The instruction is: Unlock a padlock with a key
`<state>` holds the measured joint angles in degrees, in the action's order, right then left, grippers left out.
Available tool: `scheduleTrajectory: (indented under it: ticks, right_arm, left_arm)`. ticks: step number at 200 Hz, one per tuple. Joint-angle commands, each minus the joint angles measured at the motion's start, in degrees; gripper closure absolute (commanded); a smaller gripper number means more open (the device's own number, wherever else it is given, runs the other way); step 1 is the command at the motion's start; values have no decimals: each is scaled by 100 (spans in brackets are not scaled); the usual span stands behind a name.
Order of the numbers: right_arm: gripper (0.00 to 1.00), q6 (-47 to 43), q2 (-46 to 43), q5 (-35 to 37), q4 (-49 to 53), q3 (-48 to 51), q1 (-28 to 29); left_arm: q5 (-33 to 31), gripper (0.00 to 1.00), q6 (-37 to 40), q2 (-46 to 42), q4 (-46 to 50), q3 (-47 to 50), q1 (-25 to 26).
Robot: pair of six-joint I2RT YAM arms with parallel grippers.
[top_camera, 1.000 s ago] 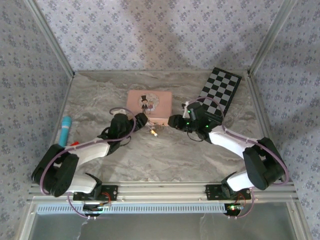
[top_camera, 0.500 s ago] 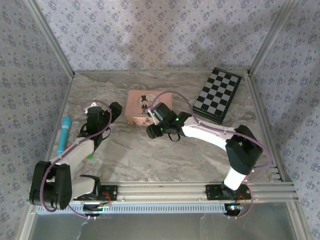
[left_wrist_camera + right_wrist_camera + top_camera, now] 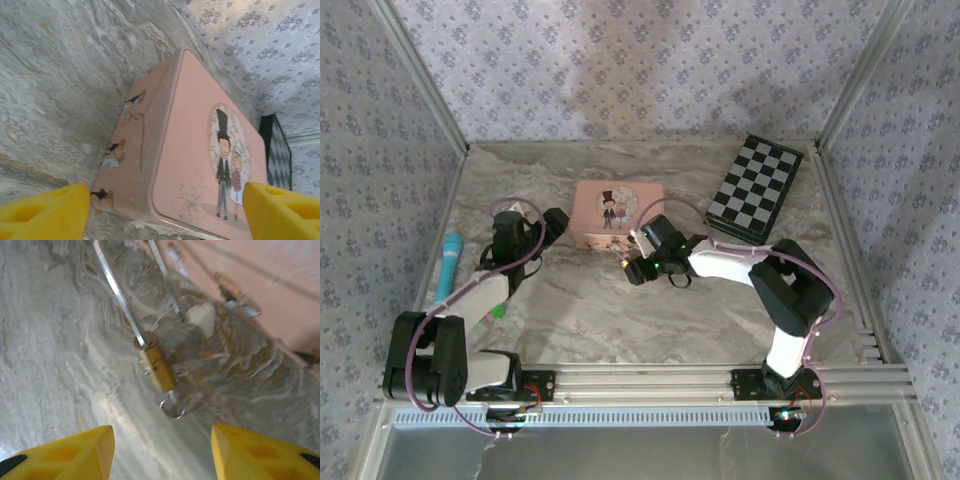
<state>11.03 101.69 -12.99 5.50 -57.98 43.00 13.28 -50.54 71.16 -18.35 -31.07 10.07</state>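
- Mid-frame, right wrist view: padlock (image 3: 156, 368) lies on counter (image 3: 55, 365) beside pink box (image 3: 270, 295).
- Right pincer (image 3: 161, 437) released above it, apparently lining up a grab.
- Left pincer (image 3: 166, 200) released, facing box.

The left fingers (image 3: 45, 212) have been drawn back from the front of the pink box (image 3: 588, 205) to the left part of the surface (image 3: 600, 320). The right fingers (image 3: 60, 450) have been swung across from the box's right end and set over the padlock (image 3: 156, 367), the right arm (image 3: 720, 265) folded in tighter.
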Motion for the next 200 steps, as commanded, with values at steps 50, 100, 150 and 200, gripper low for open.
scheduleTrajectory:
  ticks: [50,100,150,200]
  right_arm:
    - [49,-236,426,-463,-1047,55,-69]
    - [71,-329,437,-621,-1135,81,-186]
    - [85,-75,317,-1182,-1481,311,-472]
    - [87,100,333,-1359,-1590,389,-545]
  left_arm:
    - [-152,27,-119,-386,190,384,1049]
    - [-396,34,-146,-89,-9,387,1670]
    - [-615,43,-337,697,-730,358,2166]
    - [-1300,51,-436,1091,-739,245,2475]
